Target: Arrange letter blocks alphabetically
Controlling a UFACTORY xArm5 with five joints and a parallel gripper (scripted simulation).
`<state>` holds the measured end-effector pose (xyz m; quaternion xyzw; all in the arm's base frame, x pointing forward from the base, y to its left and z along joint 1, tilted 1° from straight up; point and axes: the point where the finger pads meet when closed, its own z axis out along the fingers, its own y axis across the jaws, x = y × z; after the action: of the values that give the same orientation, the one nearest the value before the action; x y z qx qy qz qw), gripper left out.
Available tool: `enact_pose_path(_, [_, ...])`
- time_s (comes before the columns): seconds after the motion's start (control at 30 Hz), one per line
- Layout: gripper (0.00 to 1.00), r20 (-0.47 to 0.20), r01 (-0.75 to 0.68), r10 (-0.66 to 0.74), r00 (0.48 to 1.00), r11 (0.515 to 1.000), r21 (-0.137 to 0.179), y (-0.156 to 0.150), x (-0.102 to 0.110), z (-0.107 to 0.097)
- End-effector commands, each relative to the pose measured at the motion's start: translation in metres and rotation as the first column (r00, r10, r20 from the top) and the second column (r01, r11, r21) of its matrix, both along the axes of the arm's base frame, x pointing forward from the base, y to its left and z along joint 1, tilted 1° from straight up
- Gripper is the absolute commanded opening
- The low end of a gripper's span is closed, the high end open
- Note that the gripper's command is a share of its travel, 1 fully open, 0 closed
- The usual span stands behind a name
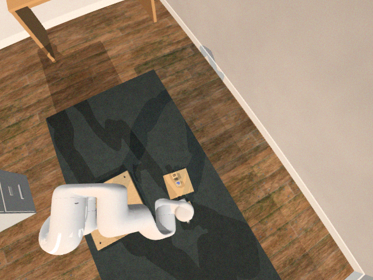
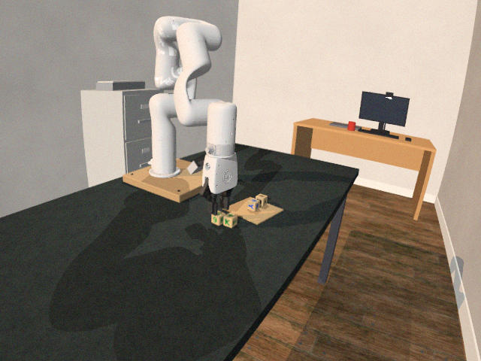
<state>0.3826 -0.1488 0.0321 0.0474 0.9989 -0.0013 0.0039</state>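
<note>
Dark table [image 2: 116, 252] fills most of the room, with wooden floor around it and pale walls behind. At the far left a grey cabinet [image 2: 104, 128] stands by the wall. Next to it, on the table, a wooden base plate [image 2: 170, 192] carries the white arm [image 2: 163, 128], which goes up, folds over and comes down with its last link vertical. The gripper [image 2: 218, 207] points straight down, with its dark fingers about half apart and nothing between them; the tips hang just above a block. This block [image 2: 216, 219] lies on the bare table and shows a green 9 on its side face. Just beside it on the right, touching or nearly so, lies a second block [image 2: 231, 220] with a green K on its side; the tops of these two are too small to read. Further right lies the tan mat [image 2: 267, 213], flat on the table and near these two blocks. On the mat sit two more blocks close together, one with a blue letter [image 2: 253, 204] and one with a darker mark [image 2: 261, 199]. In the top view they are in the far part of the mat [image 1: 183, 191], and the wrist hides the gripper. At the far right, a desk [image 2: 361, 145] holds a red cup [image 2: 351, 125] and a monitor [image 2: 383, 108]
</note>
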Motion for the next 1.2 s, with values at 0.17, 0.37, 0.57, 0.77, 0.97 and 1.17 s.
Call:
enact_pose_path(0.17, [0.47, 0.003, 0.0, 0.0, 1.0, 1.0, -0.001, 0.0, 0.001, 0.001])
enact_pose_path(0.37, [0.47, 0.003, 0.0, 0.0, 1.0, 1.0, -0.001, 0.0, 0.001, 0.001])
enact_pose_path(0.57, [0.47, 0.003, 0.0, 0.0, 1.0, 1.0, -0.001, -0.001, 0.001, -0.001])
enact_pose_path(0.77, [0.47, 0.003, 0.0, 0.0, 1.0, 1.0, -0.001, -0.001, 0.001, -0.006])
enact_pose_path(0.97, [0.47, 0.003, 0.0, 0.0, 1.0, 1.0, -0.001, -0.001, 0.001, -0.018])
enact_pose_path(1.17, [0.47, 0.003, 0.0, 0.0, 1.0, 1.0, -0.001, -0.001, 0.001, -0.029])
